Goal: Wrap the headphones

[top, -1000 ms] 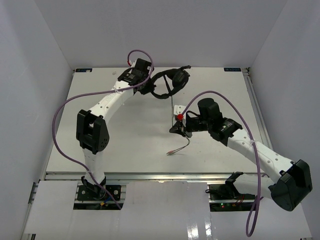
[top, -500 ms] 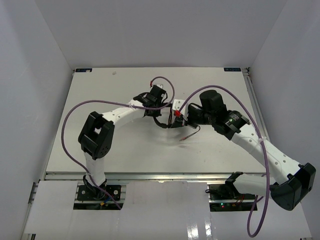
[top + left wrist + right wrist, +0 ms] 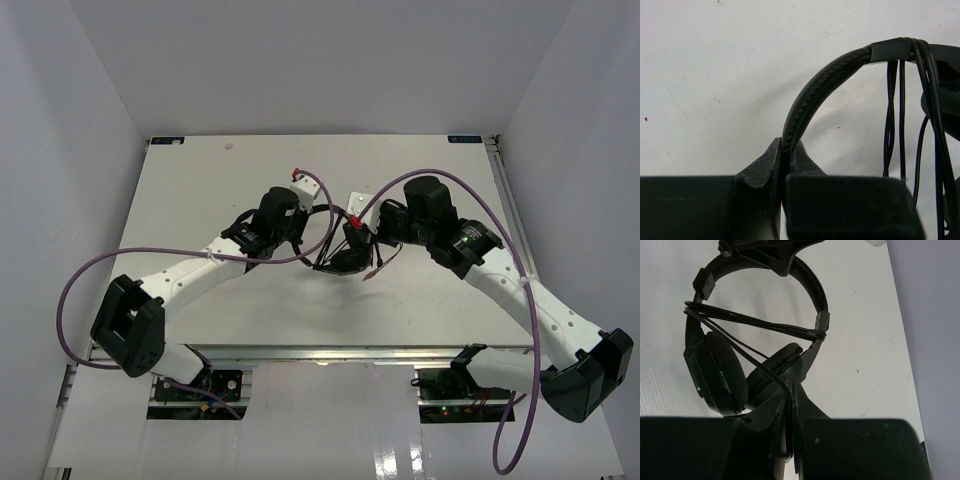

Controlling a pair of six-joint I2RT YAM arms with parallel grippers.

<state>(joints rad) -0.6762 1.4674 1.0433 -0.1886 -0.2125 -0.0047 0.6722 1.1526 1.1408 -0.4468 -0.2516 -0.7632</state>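
The black headphones (image 3: 338, 258) hang between my two grippers over the middle of the table. My left gripper (image 3: 788, 146) is shut on the thin arched headband (image 3: 825, 82), near its top. It also shows in the top view (image 3: 308, 236). My right gripper (image 3: 792, 388) is shut on the thin black cable (image 3: 760, 325), just below the two earcups (image 3: 720, 370). It also shows in the top view (image 3: 358, 244). The cable runs in a few strands across the headband's two arms. Its loose end with the pale plug (image 3: 370, 277) hangs to the right of the earcups.
The white table (image 3: 200, 190) is closed in by white walls at the back and both sides. Thick purple robot cables (image 3: 80, 290) loop beside each arm. The table's front edge (image 3: 300, 350) lies well in front of the headphones.
My left gripper has carried the headphones from the back of the table toward the front middle. My right gripper stayed on the cable and now sits right beside the earcups.
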